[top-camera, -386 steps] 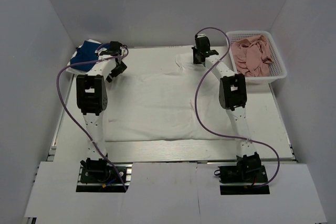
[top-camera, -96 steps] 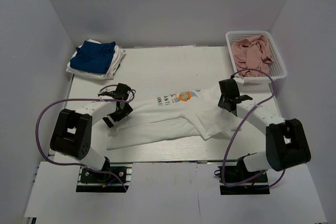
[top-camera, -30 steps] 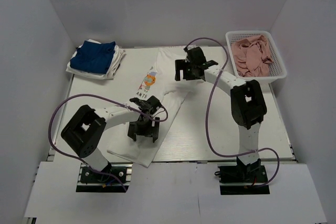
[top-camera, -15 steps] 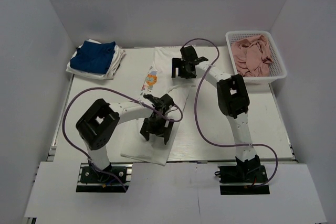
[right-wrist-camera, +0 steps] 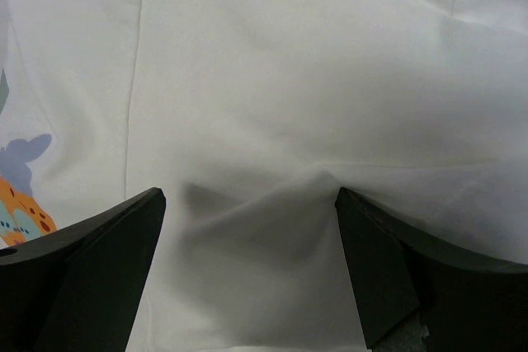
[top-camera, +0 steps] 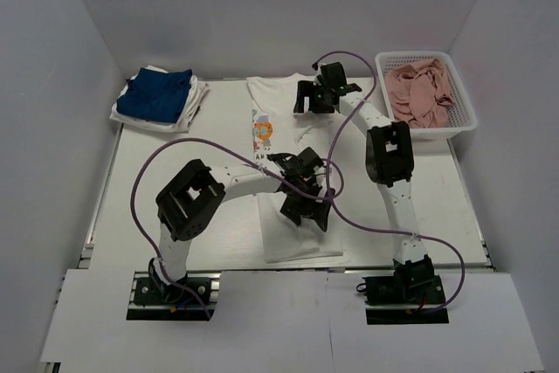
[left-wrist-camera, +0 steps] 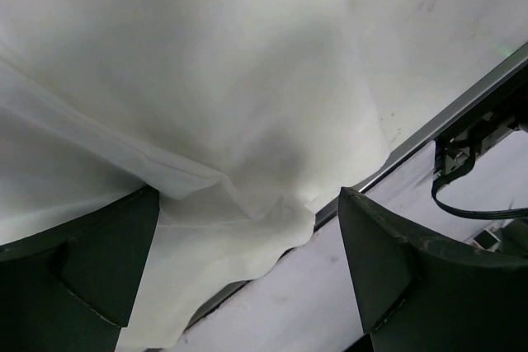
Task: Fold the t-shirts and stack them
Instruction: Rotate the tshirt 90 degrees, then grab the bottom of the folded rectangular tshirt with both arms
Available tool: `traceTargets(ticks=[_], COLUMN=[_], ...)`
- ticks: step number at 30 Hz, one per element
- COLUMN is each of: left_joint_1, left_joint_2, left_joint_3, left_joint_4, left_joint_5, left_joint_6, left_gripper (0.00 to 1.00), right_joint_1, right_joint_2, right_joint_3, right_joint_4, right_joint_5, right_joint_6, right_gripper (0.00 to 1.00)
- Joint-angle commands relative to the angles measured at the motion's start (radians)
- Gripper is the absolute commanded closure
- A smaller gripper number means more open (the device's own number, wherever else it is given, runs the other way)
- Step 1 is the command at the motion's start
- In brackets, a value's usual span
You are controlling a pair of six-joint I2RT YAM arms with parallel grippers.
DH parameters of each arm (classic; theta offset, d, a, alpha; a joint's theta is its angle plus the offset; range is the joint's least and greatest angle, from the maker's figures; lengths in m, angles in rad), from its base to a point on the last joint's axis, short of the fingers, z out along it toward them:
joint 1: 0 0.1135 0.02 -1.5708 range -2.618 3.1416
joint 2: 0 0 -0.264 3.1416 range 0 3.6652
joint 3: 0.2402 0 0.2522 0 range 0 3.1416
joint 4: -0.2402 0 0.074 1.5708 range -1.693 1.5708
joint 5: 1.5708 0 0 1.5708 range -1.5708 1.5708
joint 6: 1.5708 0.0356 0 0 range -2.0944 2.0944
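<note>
The big white t-shirt [top-camera: 295, 242] lies in a long strip on the tabletop [top-camera: 157, 189]. The left gripper [top-camera: 304, 200] is right above its near half, fingers wide apart, holding nothing. The right gripper [top-camera: 314, 100] is above its far end, also spread wide, with a little wrinkle of cloth between its fingers [right-wrist-camera: 82, 269]. The colourful print [top-camera: 262, 133] sits just left of it. Far off to the left of both grippers, the blue t-shirt [top-camera: 155, 96] rests on another white one [top-camera: 196, 100].

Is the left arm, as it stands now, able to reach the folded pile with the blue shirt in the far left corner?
Probably yes. The left gripper is open above the white t-shirt, holding nothing, and only table lies between it and the folded pile.
</note>
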Motion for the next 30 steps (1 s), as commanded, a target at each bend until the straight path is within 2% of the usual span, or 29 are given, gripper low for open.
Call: traceTargets(ticks=[1,6,7,9,10,11,12,13,14,15,17,18,19,22,26,30], left_joint_1=[-0.024,-0.044,-0.053,-0.063,-0.072,-0.072,-0.072,-0.081,-0.081,-0.081,-0.081,-0.081,-0.081,-0.081,-0.081,-0.081], left_joint_2=[0.017,-0.099,-0.156,-0.225,-0.265,-0.35,-0.394,-0.435,-0.476,-0.559,-0.634,-0.67,-0.723,-0.75,-0.718,-0.673], left_joint_3=[0.009,0.011,0.002,-0.056,-0.084,-0.151,-0.187,-0.254,-0.29,-0.325,-0.437,-0.475,-0.51,-0.627,-0.687,-0.687], left_joint_4=[0.093,0.047,0.038,0.037,0.037,0.037,0.037,0.021,0.01,-0.004,-0.025,-0.025,-0.025,0.033,0.132,0.156], left_joint_5=[-0.101,-0.218,-0.218,-0.244,-0.26,-0.29,-0.313,-0.339,-0.39,-0.408,-0.433,-0.433,-0.433,-0.395,-0.327,-0.291], left_joint_6=[0.055,0.064,0.064,0.044,0.034,0.003,-0.015,-0.058,-0.078,-0.098,-0.144,-0.161,-0.177,-0.195,-0.195,-0.195], left_gripper=[0.0,0.0,0.0,0.0,0.0,0.0,0.0,0.0,0.0,0.0,0.0,0.0,0.0,0.0,0.02,0.13], right_joint_1=[0.0,0.008,0.014,0.011,0.011,0.011,0.011,0.008,0.009,0.008,0.006,0.008,0.009,0.032,0.061,0.103], right_joint_2=[-0.004,-0.203,-0.302,-0.366,-0.466,-0.502,-0.536,-0.653,-0.695,-0.775,-0.928,-0.964,-1.002,-1.246,-1.416,-1.582], right_joint_3=[0.028,-0.064,-0.105,-0.191,-0.219,-0.252,-0.379,-0.439,-0.501,-0.69,-0.868,-0.988,-1.039,-1.329,-1.517,-1.635], right_joint_4=[-0.029,-0.043,-0.039,-0.028,-0.025,-0.005,0.009,0.027,0.079,0.128,0.182,0.207,0.236,0.297,0.264,0.144], right_joint_5=[-0.023,0.014,0.014,0.015,0.018,0.026,0.031,0.078,0.103,0.12,0.152,0.159,0.172,0.187,0.131,0.098], right_joint_6=[-0.097,-0.209,-0.215,-0.226,-0.218,-0.206,-0.188,-0.177,-0.133,-0.087,-0.014,0.048,0.076,0.191,0.276,0.277], right_gripper=[0.1,0.1,0.1,0.1,0.1,0.1,0.1,0.1,0.1,0.1,0.1,0.1,0.1,0.1,0.1,0.1])
